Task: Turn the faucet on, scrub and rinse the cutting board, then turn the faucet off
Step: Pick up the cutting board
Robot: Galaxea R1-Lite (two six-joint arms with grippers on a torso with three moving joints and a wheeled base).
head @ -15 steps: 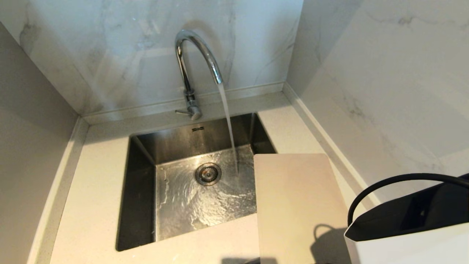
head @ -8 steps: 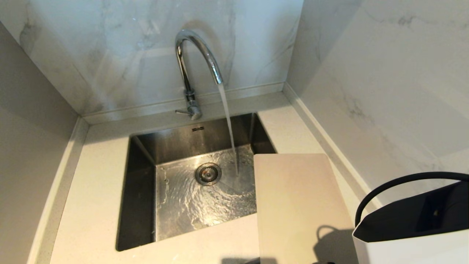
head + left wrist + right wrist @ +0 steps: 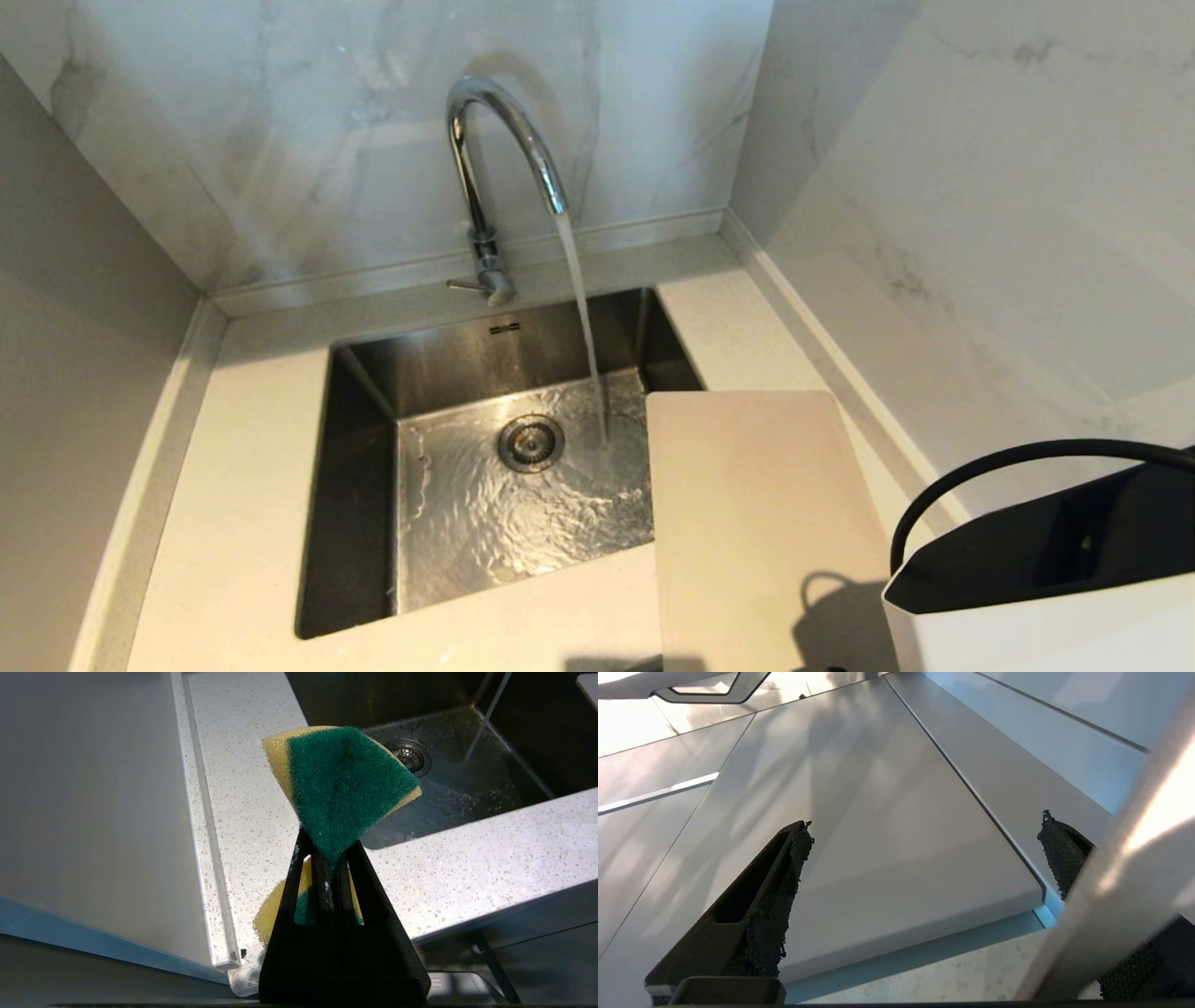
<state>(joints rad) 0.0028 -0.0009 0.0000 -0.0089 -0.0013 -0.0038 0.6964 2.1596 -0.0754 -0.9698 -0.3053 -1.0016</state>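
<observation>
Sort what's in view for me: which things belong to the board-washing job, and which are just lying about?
For the job:
- faucet, running
- cutting board, lying over the sink's right edge
- sponge, clamped in the left gripper
- right gripper, open, with a pale edge between its fingers
- sink

Just there:
- countertop
- marble wall

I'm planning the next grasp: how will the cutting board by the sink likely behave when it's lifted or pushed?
The cutting board looks like a thin, flat, smooth slab, so it is probably stiff and fairly light. One corner overhangs the sink, so a push toward the basin could tip it in. With the faucet running close by, its smooth face may get wet and slippery.
</observation>
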